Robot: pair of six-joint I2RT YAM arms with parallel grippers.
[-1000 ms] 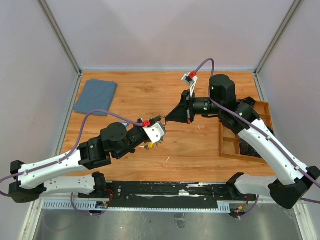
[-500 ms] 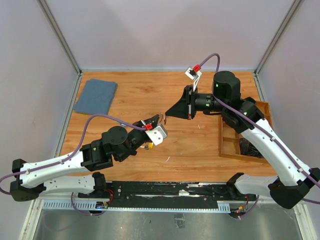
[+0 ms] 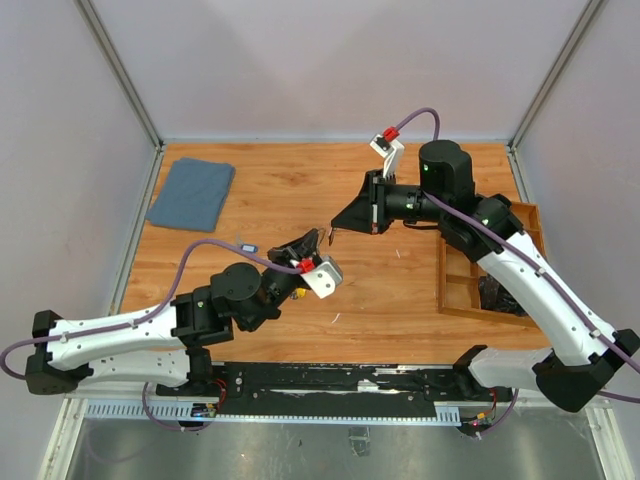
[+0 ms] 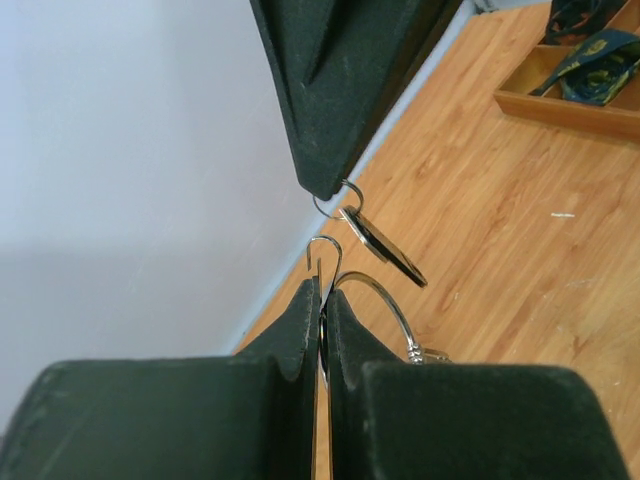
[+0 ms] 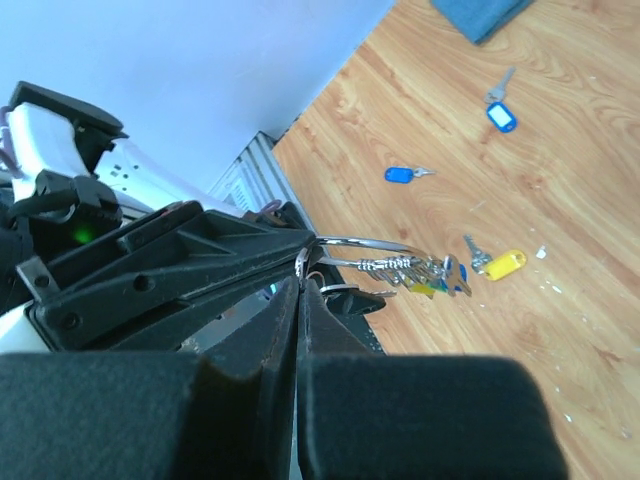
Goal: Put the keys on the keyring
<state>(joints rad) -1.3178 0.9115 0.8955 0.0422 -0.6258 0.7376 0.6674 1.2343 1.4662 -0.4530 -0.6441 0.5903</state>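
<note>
— Wooden table below, both arms raised. Who holds what?
— Your left gripper, pinched tight, holds the keyring midair. Your right gripper is clamped on one key. Line its small loop up with the ring's open end and feed slowly.
— Count?
— One ring carrying a bunch too tangled to count. Loose: two blue-tagged keys and one yellow-tagged key.

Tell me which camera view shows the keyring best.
The right wrist view: most of the keyring shows as a silver loop, with keys bunched on it. The left wrist view shows only an arc. In the top view it is too small to make out.
</note>
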